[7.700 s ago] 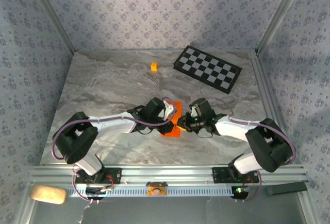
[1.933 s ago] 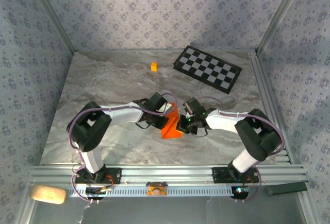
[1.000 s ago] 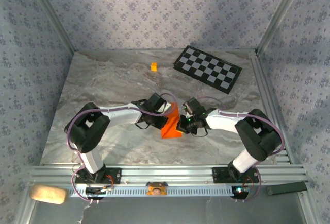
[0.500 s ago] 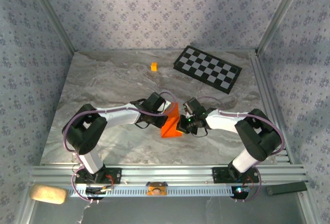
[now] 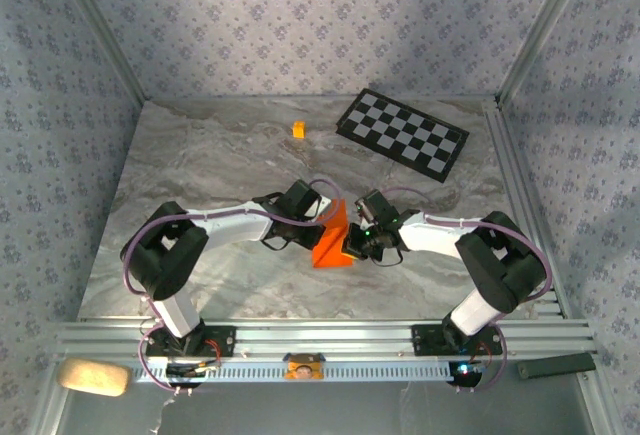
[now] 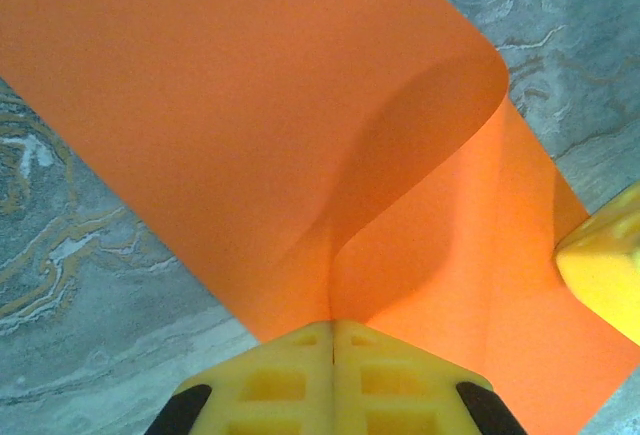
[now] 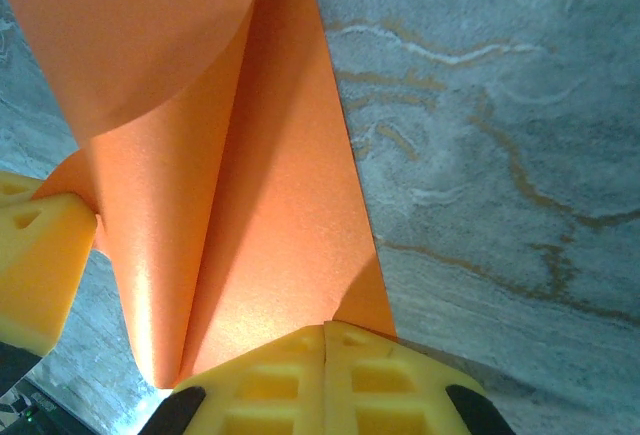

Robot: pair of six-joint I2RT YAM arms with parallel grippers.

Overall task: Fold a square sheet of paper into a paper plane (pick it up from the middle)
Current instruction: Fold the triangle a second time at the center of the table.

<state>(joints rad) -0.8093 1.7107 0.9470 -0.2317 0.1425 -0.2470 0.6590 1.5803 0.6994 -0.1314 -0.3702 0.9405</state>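
Left tool point(image 6: 333, 330) and right tool point(image 7: 325, 328) each pinched tight on the orange sheet point(image 5: 333, 240), mid-bench point(image 5: 200, 155), bowed upward between them. Crease apparently unset: align edges squarely, lower evenly, press flat.

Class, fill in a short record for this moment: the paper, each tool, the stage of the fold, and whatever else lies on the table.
Paper: orange paper, mid-table, bent up in a soft curl, not lying flat
Left tool: shut on one edge of the paper
Right tool: shut on the paper from the opposite side
Fold stage: no plane shape yet
Other things: small orange cube and checkered board toward the far side of the table, both apart from the paper
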